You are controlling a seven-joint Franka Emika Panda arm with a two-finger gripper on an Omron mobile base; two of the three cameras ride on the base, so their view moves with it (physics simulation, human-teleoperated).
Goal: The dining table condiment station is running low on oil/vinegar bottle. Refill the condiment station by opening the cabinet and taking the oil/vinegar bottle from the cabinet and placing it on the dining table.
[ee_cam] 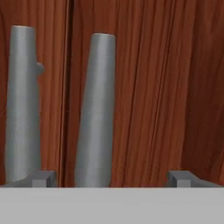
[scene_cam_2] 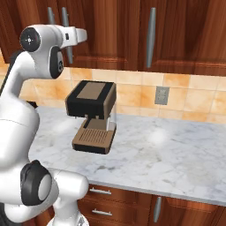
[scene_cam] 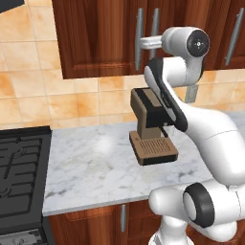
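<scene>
Now the job is at its first step: opening the cabinet (scene_cam: 105, 38). Its doors look shut, so the bottle is not to be seen; I think it is inside. The table is not in sight either.

The arm reaches up to the two long silver handles (ee_cam: 97, 109) at the middle of the cabinet, above the coffee machine (scene_cam_2: 92, 117) on the counter (scene_cam: 95, 167). In the hand view the pincer (ee_cam: 113, 177) is spread wide and holds nothing. The right handle stands between its two tips, nearer the left tip, and the left handle (ee_cam: 21, 100) is just outside.

Next, I think, the pincer must go a bit farther in, close on the right handle, and pull the door toward the robot. It should not catch the left handle too.
</scene>
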